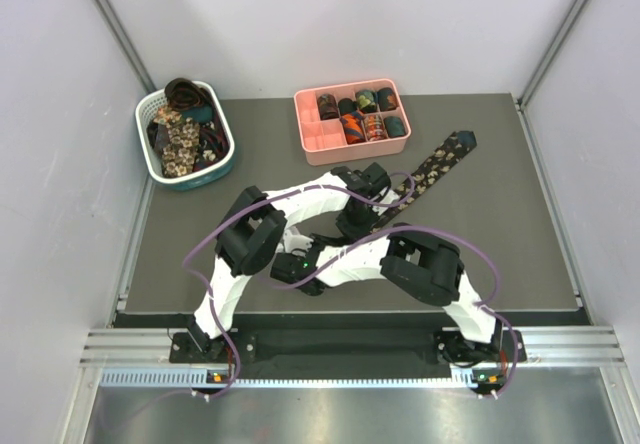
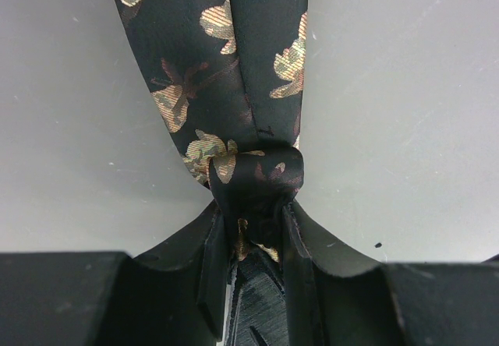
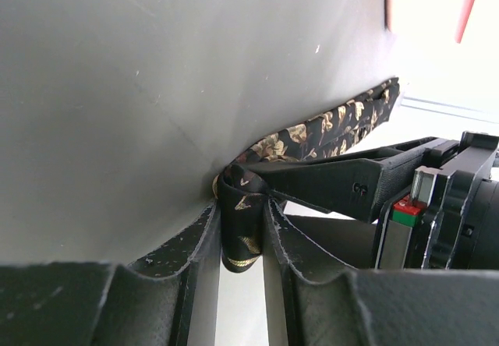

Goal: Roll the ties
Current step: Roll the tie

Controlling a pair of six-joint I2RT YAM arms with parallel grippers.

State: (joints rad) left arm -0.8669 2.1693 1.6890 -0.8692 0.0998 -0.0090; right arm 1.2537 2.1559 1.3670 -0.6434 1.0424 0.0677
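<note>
The left tool [image 2: 253, 233] is almost fully closed, its jaws pinching the small rolled start of a dark tie [image 2: 234, 65] with beige flowers. The right tool [image 3: 243, 233] clamps the same little coil from another side, its fingers [image 3: 199, 245] set tight against the fabric. From the two tools the rest of the tie lies flat on the grey desk [image 1: 500, 244], running diagonally toward the far right, wide pointed end outermost. Beyond it a pink tray [image 1: 318, 142] holds rolled ties [image 1: 352, 127] in its compartments. A white-and-teal basket [image 1: 146, 154] at the far left holds loose ties [image 1: 180, 136].
</note>
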